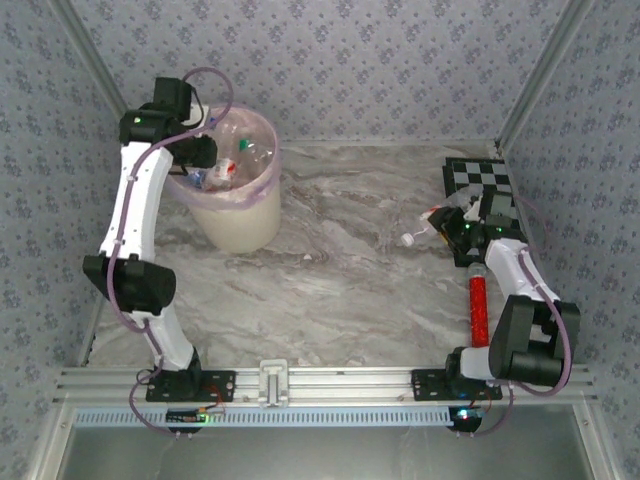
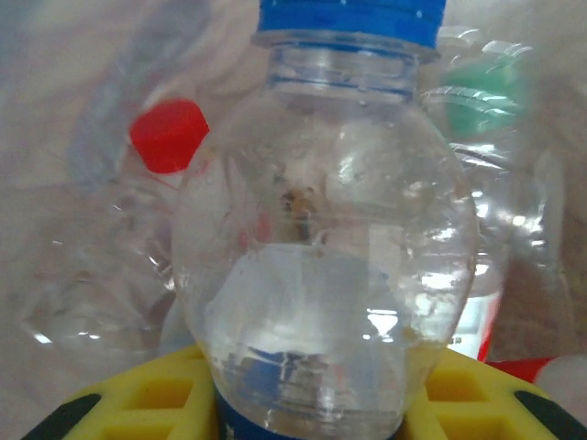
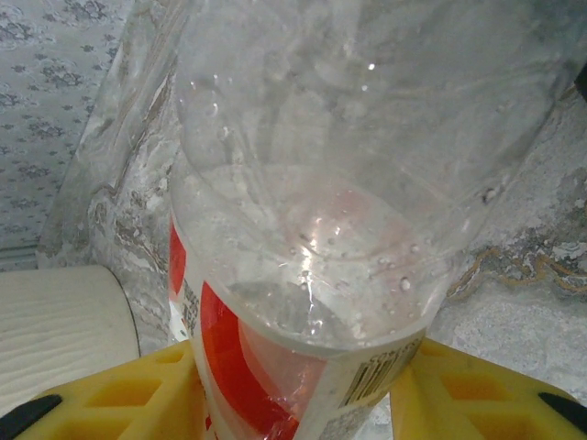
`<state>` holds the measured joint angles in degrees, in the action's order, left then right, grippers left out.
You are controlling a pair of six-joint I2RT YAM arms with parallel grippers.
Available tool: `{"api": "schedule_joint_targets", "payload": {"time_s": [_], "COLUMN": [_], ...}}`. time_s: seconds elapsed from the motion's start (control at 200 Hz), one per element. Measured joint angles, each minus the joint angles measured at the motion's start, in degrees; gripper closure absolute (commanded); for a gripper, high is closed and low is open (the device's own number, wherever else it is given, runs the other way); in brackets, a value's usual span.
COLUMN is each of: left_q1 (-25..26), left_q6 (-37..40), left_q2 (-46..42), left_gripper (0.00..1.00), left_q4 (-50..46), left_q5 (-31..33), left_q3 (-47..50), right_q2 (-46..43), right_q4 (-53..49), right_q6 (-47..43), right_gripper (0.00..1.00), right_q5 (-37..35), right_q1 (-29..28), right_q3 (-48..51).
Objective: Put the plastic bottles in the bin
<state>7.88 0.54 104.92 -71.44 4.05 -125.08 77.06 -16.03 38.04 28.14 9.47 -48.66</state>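
Likely light, thin-walled and slippery, each bottle wants a gentle mid-body grip. The left end effector [image 2: 303,408] pinches the blue-capped bottle [image 2: 326,275] over the bin [image 1: 250,225]; the right end effector [image 3: 293,403] pinches the red-labelled bottle [image 3: 303,229] well right of it.

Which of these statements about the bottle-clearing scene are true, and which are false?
1. The left gripper holds a blue-capped bottle over the bin. True.
2. The bin is empty. False: several bottles lie inside it.
3. The right gripper is open and empty. False: the right gripper holds a red-labelled bottle.
4. A red cylinder lies on the table. True.
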Motion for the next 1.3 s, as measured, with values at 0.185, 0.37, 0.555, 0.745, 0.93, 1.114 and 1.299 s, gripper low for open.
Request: {"api": "schedule_joint_targets", "payload": {"time_s": [0.185, 0.37, 0.555, 0.745, 0.93, 1.114, 1.299], "left_q1": [-0.8, -0.8, -0.4, -0.1, -0.1, 1.0, 10.0], "left_q6": [0.5, 1.7, 2.2, 1.3, -0.5, -3.9, -9.6], "left_q2": [1.1, 0.4, -0.3, -2.8, -10.7, -21.1, -26.8], "left_gripper": [0.77, 0.41, 0.27, 0.2, 0.2, 0.23, 0.19], "left_q4": [-0.5, 1.0, 0.5, 0.3, 3.5, 10.3, 21.1], "left_q5": [-4.1, -7.4, -8.1, -9.4, -9.7, -12.7, -21.2], "left_q3": [0.5, 3.0, 3.1, 2.0, 2.2, 8.2, 19.1], "right_q2": [0.0, 0.0, 0.0, -2.5, -8.6, -14.7, -16.9], "right_q4": [0.1, 0.2, 0.2, 0.6, 1.9, 7.0, 12.8], "right_q6": [0.0, 0.0, -0.2, -1.4, -4.4, -8.0, -13.0], "right_gripper": [0.5, 0.5, 0.5, 0.51, 0.51, 0.51, 0.51], "right_q5": [0.2, 0.2, 0.2, 0.2, 0.2, 0.9, 2.3], "right_q1": [-0.3, -0.8, -2.6, -5.8, -9.6, -15.0, -20.9], "right_q3": [0.1, 0.1, -0.3, -0.6, -1.0, -1.2, -1.2]}}
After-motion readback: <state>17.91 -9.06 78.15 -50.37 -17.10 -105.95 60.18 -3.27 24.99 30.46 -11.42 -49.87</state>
